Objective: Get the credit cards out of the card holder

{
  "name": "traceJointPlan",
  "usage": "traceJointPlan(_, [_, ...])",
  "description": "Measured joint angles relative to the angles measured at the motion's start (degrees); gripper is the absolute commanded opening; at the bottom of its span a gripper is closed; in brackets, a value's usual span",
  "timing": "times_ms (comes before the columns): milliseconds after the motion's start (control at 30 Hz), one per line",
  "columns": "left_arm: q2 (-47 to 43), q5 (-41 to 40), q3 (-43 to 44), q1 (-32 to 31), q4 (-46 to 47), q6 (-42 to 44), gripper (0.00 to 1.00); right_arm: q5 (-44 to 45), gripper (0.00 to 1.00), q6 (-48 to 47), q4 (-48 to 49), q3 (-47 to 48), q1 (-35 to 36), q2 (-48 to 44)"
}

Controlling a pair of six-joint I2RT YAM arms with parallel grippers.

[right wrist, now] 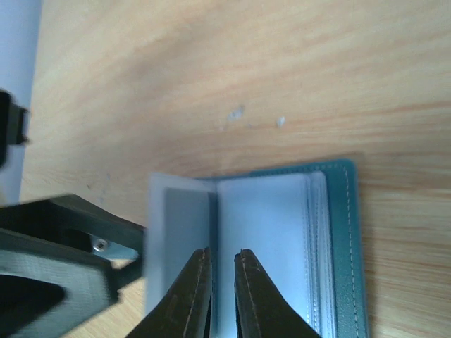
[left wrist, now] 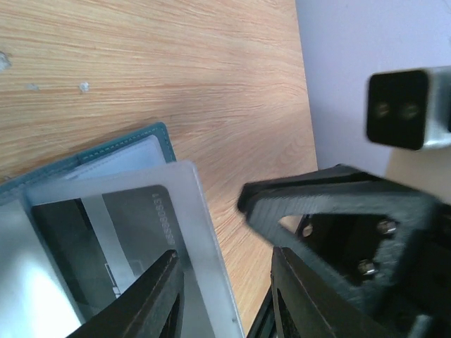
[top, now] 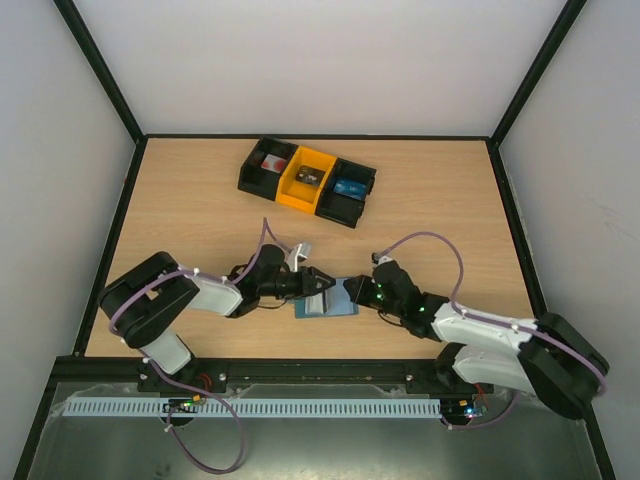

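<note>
A pale wood tabletop (top: pixel 200 200) fills the scene, walled on three sides by plain white panels. Two black-and-white robot arms reach in from the near edge. The left arm (top: pixel 160 300) comes from the left and the right arm (top: pixel 500 335) from the right, and their tips meet close together near the middle of the tabletop.

Well beyond both sets of fingers, toward the far edge, sits a tray (top: pixel 296 204) of black and yellow compartments with small items in it.

The card holder (top: pixel 325 305), a slate-blue bifold wallet, lies open and flat on the tabletop directly under both sets of fingers. Its clear inner pages are spread out.

The left fingers (left wrist: pixel 158 296) are apart, with bare wood showing in the gap between them. One finger hovers over a clear sleeve (left wrist: pixel 187 211) that fans out from the holder. The sleeve's outer edge runs between the two fingers. A dark card (left wrist: pixel 120 232) with a pale stripe sits inside this sleeve, just beside that finger.

The right fingers (right wrist: pixel 196 296) are almost together, leaving only a thin slit. Their tips sit over the fold where the clear pages meet. It is not possible to tell whether they pinch a page.

A few tiny white specks (right wrist: pixel 236 113) lie on the wood just past the holder, ahead of the right fingers.
</note>
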Motion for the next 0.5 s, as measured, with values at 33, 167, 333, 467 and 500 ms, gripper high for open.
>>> traceJointPlan(33, [0.4,0.1,0.0,-0.2,0.3,-0.1,0.37,0.8,0.12,-0.2,-1.0,0.0,0.0,-1.8])
traceJointPlan(167, [0.7,0.2,0.0,-0.6,1.2,-0.3,0.37,4.4,0.13,-1.2,-5.6,0.2,0.0,-8.9])
traceJointPlan(333, [-0.1,-1.1,0.0,-0.6,0.5,0.2,0.37,6.7,0.13,-2.0,-9.3,0.6,0.0,-12.9])
traceJointPlan(467, [-1.6,-2.7,0.0,-0.5,-1.7,1.3,0.37,6.6,0.15,-2.2,-10.0,0.7,0.0,-12.5])
traceJointPlan(500, [-2.0,-3.3,0.0,-0.4,-2.5,1.7,0.37,6.5,0.16,-2.2,-10.0,0.7,0.0,-12.2])
